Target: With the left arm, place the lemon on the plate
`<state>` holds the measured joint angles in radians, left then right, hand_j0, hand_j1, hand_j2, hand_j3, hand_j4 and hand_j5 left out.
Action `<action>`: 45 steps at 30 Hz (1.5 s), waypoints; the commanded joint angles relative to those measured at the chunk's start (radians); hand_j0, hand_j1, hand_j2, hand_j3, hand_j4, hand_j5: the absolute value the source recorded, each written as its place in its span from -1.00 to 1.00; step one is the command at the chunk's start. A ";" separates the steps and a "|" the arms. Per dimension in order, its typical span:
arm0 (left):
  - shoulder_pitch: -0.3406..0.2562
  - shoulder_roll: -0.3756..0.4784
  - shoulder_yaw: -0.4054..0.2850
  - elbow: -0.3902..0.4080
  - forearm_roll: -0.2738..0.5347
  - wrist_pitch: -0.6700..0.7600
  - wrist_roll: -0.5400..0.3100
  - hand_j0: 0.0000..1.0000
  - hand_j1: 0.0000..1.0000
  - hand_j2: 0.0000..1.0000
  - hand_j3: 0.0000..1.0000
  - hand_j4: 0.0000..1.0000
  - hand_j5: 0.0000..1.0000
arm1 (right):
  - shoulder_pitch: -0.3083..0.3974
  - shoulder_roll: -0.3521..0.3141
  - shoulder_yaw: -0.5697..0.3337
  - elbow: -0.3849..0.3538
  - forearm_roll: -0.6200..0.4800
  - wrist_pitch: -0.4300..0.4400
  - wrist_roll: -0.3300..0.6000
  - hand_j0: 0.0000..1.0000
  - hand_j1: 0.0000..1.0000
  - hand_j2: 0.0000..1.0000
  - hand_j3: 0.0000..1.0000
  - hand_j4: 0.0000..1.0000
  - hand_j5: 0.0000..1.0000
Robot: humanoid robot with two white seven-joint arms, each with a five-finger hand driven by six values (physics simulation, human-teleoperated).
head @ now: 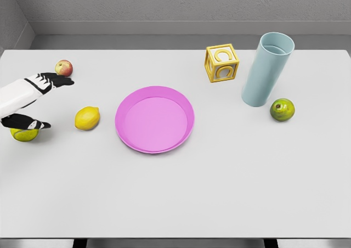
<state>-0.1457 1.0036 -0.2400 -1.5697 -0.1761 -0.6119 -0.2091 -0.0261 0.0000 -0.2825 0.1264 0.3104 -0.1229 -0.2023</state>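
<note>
Hovering above the table's [219, 193] left edge, the left hand [46, 82] is holding its fingers [61, 81] released, grasping nothing, since the lemon [87, 118] is lying apart beside the plate [186, 102]

I am at a bare test bench in a simulator, not a lived-in room. A flat white table [175, 193] fills my view, backed by a plain grey wall [181, 4] with nothing on it. Everything looks cleanly rendered, without wear or clutter. The props set out to the right of my left hand [52, 81] are a mixed lot: a pink plate [184, 135], a yellow letter block [222, 63] and a tall pale-blue cup [266, 72] well beyond it, with fruit scattered between.
</note>
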 commanded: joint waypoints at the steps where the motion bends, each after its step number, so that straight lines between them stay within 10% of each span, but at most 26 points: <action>1: 0.000 0.003 0.004 -0.001 0.006 0.001 0.000 1.00 1.00 1.00 1.00 1.00 1.00 | 0.000 0.000 -0.012 -0.002 -0.001 -0.001 0.001 1.00 1.00 1.00 1.00 1.00 1.00; 10: 0.008 -0.074 0.014 0.005 -0.037 0.001 -0.308 1.00 1.00 1.00 1.00 1.00 1.00 | 0.000 0.000 0.000 0.001 -0.001 0.000 0.001 1.00 1.00 1.00 1.00 1.00 1.00; 16: -0.044 -0.122 0.011 0.046 -0.072 0.001 -0.309 1.00 1.00 1.00 1.00 1.00 1.00 | 0.002 0.000 0.000 0.001 -0.001 0.000 0.001 1.00 1.00 1.00 1.00 1.00 1.00; 23: -0.244 -0.275 -0.100 0.252 -0.215 0.001 -0.316 1.00 1.00 1.00 1.00 1.00 1.00 | 0.000 0.000 0.000 0.001 -0.001 0.000 0.001 1.00 1.00 1.00 1.00 1.00 1.00; 45: -0.307 -0.324 -0.147 0.359 -0.278 0.001 -0.319 1.00 1.00 1.00 1.00 1.00 1.00 | 0.000 0.000 0.000 0.001 -0.001 0.000 0.001 1.00 1.00 1.00 1.00 1.00 1.00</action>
<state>-0.4540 0.6787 -0.3869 -1.2124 -0.4491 -0.6113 -0.5304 -0.0261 0.0000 -0.2823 0.1273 0.3104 -0.1227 -0.2010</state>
